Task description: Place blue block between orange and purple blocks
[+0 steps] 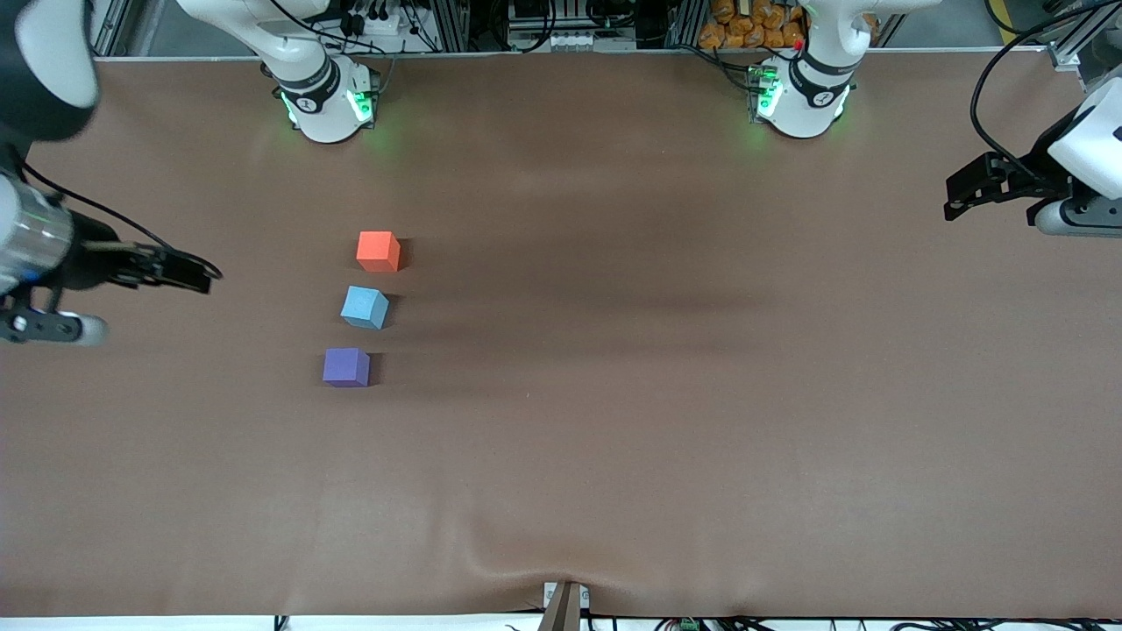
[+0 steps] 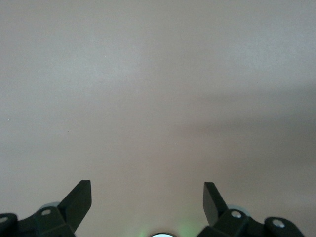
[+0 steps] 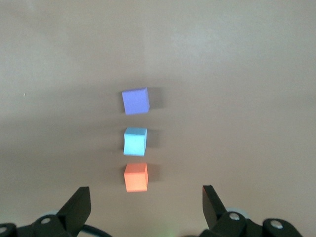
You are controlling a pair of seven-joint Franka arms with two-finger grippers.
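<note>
Three small cubes lie in a line on the brown table. The orange block point(image 1: 378, 251) is farthest from the front camera, the blue block point(image 1: 365, 307) sits in the middle, and the purple block point(image 1: 345, 366) is nearest. Small gaps separate them. The right wrist view shows the same row: purple block point(image 3: 135, 100), blue block point(image 3: 135, 141), orange block point(image 3: 136, 177). My right gripper point(image 1: 200, 276) point(image 3: 145, 195) hangs open and empty, up in the air toward the right arm's end of the table, apart from the blocks. My left gripper point(image 1: 957, 198) point(image 2: 147, 190) is open over bare table at the left arm's end.
The two arm bases point(image 1: 326, 101) point(image 1: 802, 96) stand at the table's back edge. A black cable point(image 1: 990, 79) loops above the left gripper. A small clamp point(image 1: 565, 605) and a wrinkle in the cover sit at the front edge.
</note>
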